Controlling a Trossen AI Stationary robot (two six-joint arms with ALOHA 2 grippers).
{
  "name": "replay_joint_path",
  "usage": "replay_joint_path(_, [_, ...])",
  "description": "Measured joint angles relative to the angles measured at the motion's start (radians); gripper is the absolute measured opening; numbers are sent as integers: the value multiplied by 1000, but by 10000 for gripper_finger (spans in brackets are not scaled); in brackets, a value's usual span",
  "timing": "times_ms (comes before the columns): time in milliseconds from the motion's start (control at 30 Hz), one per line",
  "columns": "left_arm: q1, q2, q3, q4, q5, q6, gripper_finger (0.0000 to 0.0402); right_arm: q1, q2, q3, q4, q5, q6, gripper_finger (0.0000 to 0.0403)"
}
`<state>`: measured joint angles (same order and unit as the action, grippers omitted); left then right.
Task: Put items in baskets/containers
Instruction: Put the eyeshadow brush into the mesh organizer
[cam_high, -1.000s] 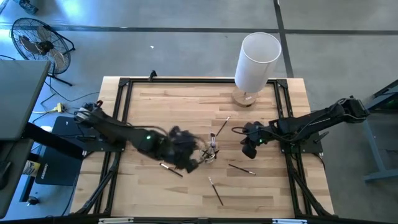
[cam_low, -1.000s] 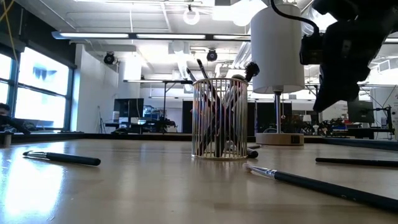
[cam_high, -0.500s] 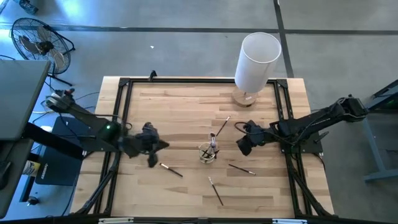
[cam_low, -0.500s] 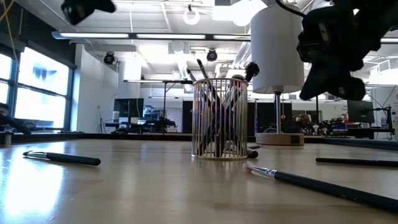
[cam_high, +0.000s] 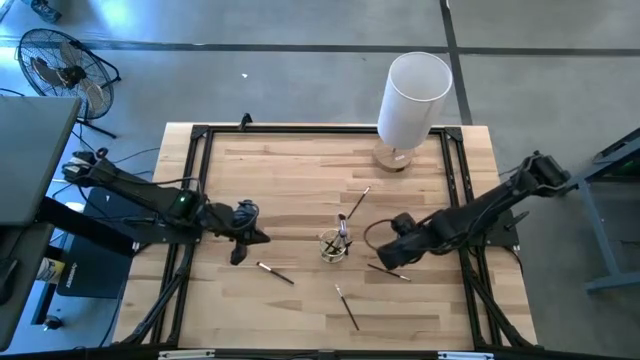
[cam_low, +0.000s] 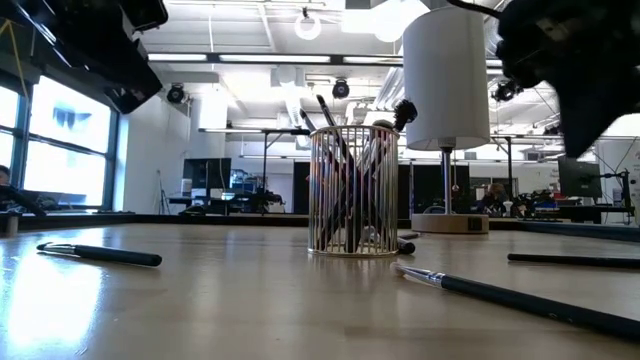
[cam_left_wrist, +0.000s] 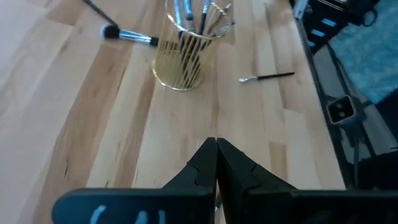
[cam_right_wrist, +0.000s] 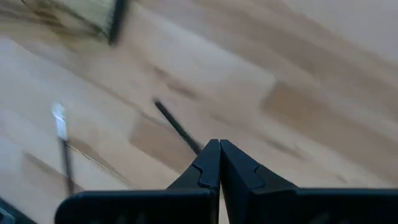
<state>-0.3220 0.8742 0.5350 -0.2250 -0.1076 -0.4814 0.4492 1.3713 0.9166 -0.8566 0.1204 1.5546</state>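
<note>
A small round cup (cam_high: 335, 245) of thin gold vertical ribs stands mid-table with several brushes upright in it; it also shows in the low view (cam_low: 352, 190) and the left wrist view (cam_left_wrist: 186, 56). Loose brushes lie flat on the wood: one left of the cup (cam_high: 275, 272), one nearer (cam_high: 347, 305), one to its right (cam_high: 388, 270), one beyond it (cam_high: 358, 198). My left gripper (cam_high: 255, 235) (cam_left_wrist: 216, 144) hangs shut, left of the cup, pointing at it. My right gripper (cam_high: 387, 257) (cam_right_wrist: 219, 144) is shut, raised over the right-hand brush (cam_right_wrist: 177, 127).
A tall white cylinder on a wooden base (cam_high: 415, 95) stands at the far edge, right of centre. A black frame (cam_high: 195, 180) runs along the table's sides. A loose brush lies between the cup and the left edge. Another brush (cam_right_wrist: 62, 149) shows in the right wrist view.
My left gripper has drawn back from the cup toward the table's left edge and stopped there. My right gripper has moved toward the near edge and the cup's right side, ending over the brush lying there. The cup and loose brushes have stayed put.
</note>
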Motion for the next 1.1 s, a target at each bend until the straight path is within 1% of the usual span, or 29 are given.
replay_joint_path(133, [17,0,0,1,24,29,0,45,62,58,-78,-90,-12,1])
replay_joint_path(233, [16,0,0,15,28,33,0,90,84,45,-80,-150,-18,8])
replay_joint_path(333, [16,0,0,44,61,33,0,141,88,19,-80,-181,-45,21])
replay_joint_path(467, [16,0,0,69,72,24,0,206,82,-11,-49,-144,-122,47])
replay_joint_path(600, [15,0,0,78,46,-21,0,258,85,-16,-28,-62,-258,77])
replay_joint_path(667, [14,0,0,83,39,-27,0,279,90,-16,-26,-39,-327,90])
replay_joint_path(733, [14,0,0,98,30,-28,0,297,100,-16,-29,-33,-375,103])
replay_joint_path(900, [14,0,0,118,-14,-51,0,338,152,-16,-35,1,-429,124])
replay_joint_path(1100, [14,0,0,119,-26,-102,0,353,230,-16,5,-23,-479,129])
